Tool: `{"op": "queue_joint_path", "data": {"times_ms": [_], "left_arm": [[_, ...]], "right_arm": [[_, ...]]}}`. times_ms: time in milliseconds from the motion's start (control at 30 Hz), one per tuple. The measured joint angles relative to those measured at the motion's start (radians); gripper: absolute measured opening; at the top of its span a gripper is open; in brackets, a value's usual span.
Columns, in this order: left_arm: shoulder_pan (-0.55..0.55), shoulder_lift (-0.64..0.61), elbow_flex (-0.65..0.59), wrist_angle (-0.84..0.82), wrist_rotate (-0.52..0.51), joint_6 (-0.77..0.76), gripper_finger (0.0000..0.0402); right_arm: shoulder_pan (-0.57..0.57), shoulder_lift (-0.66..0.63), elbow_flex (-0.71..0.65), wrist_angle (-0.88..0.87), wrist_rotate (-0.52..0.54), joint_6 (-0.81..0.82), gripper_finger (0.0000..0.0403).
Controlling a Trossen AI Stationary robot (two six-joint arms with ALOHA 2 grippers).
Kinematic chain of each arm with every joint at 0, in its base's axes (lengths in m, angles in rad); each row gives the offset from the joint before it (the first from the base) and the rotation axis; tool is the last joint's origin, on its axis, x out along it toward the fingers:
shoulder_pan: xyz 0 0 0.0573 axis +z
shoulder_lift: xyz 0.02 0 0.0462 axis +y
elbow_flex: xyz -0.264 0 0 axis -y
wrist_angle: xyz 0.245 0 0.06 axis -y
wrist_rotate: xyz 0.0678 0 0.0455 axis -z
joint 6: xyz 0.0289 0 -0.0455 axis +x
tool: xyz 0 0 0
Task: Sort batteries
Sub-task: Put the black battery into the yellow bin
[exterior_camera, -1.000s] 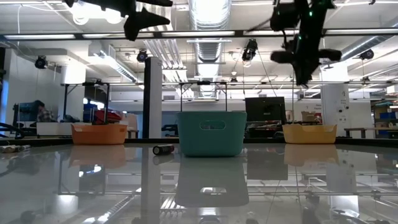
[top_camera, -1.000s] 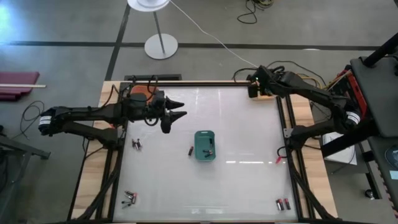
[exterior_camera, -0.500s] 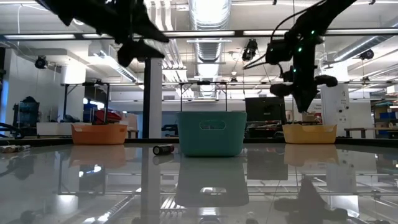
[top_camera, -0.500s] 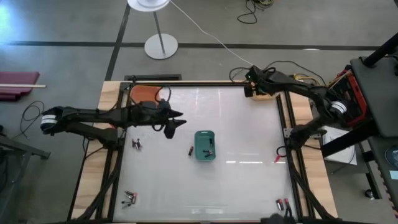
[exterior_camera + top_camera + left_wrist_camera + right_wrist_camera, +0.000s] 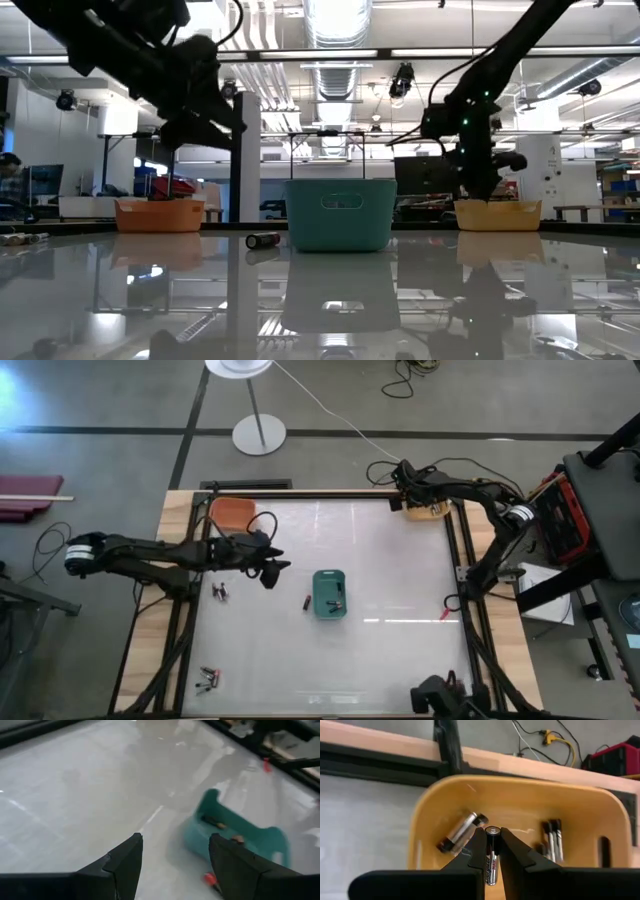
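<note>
a battery [image 5: 491, 854] is pinched upright in the right hand [image 5: 491, 851] over the yellow bin [image 5: 520, 802] at the desk's far corner. the left hand [image 5: 172, 852] is spread near the teal bin [image 5: 260, 837].

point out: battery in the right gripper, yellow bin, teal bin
battery [image 5: 491, 854], right wrist view: mid-body, between the fingers
yellow bin [image 5: 520, 789], right wrist view: far rim
teal bin [image 5: 330, 574], high view: rim on the far side
</note>
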Motion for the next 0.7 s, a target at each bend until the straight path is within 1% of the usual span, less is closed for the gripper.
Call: {"op": "queue_joint_path", "data": {"times_ms": [100,267,467,567,700], "left_arm": [[0.0,0.001,-0.011,0.0,-0.037,0.013,0.0206],[0.0,-0.001,-0.012,0.0,-0.037,-0.014,0.0206],[0.0,0.0,-0.012,-0.001,-0.045,-0.005,0.0206],[0.003,0.002,-0.012,-0.001,-0.045,-0.003,0.0206],[0.003,0.004,-0.012,-0.003,-0.046,-0.002,0.0206]], "right_arm": [[0.0,0.027,0.0,0.021,0.0,0.0,0.0022],[0.0,0.048,0.0,0.019,-0.022,0.003,0.0022],[-0.011,0.056,0.0,0.02,-0.027,0.003,0.0026],[-0.013,0.05,-0.002,0.019,-0.027,0.003,0.0045],[-0.011,0.034,-0.002,0.019,-0.026,0.004,0.0092]]}}
